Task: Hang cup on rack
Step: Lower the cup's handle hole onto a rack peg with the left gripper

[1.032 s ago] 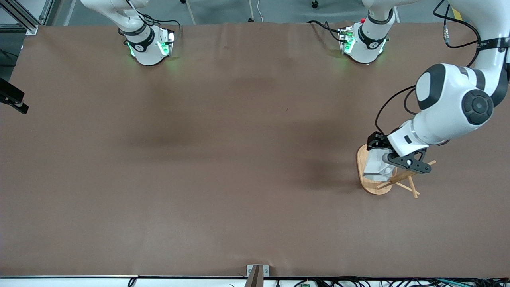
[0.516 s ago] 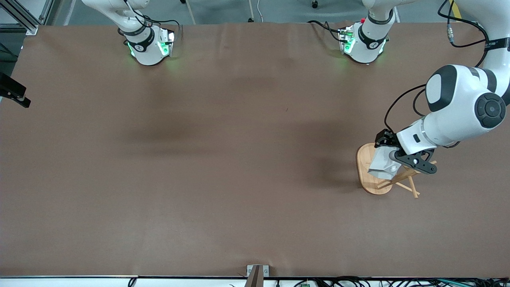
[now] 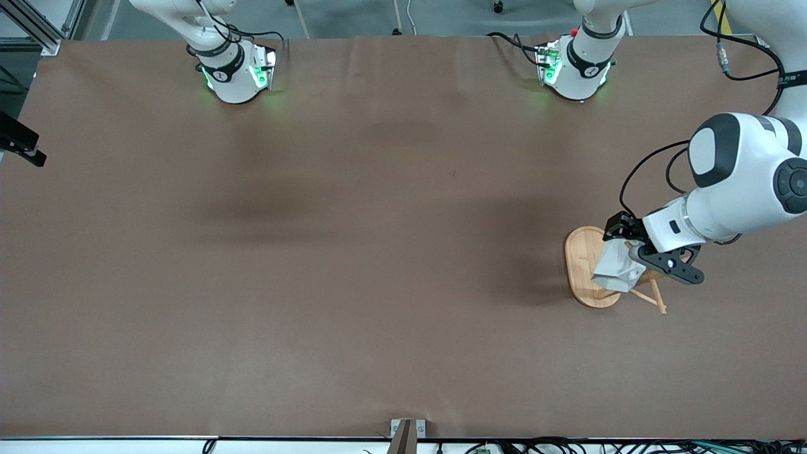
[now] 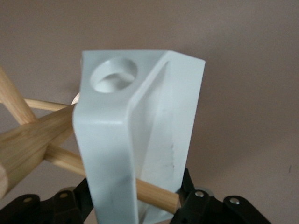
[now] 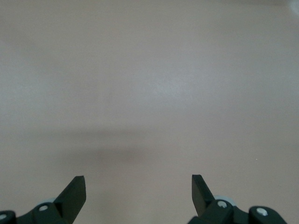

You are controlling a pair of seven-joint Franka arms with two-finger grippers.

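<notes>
Brown paper covers the counter, which is bare except for the rack standing toward the left arm's end. 2 white arms have their bases along the upper edge of the front view.

The left gripper is over the rack, its jaws clamped on the cup, so the cup hangs in the air above the oval base. The left wrist view shows the cup's long axis running straight away from the jaws, with its round hole at the end farthest from them. A peg passes through the cup's handle near the jaws.

The right gripper waits with its jaws apart over bare counter.

Risks, as a judgement: because the peg sits beside the tab instead of through the hole, letting go now would probably drop the cup onto the base. Pressing sideways against the thin pegs could still tip the light rack.
</notes>
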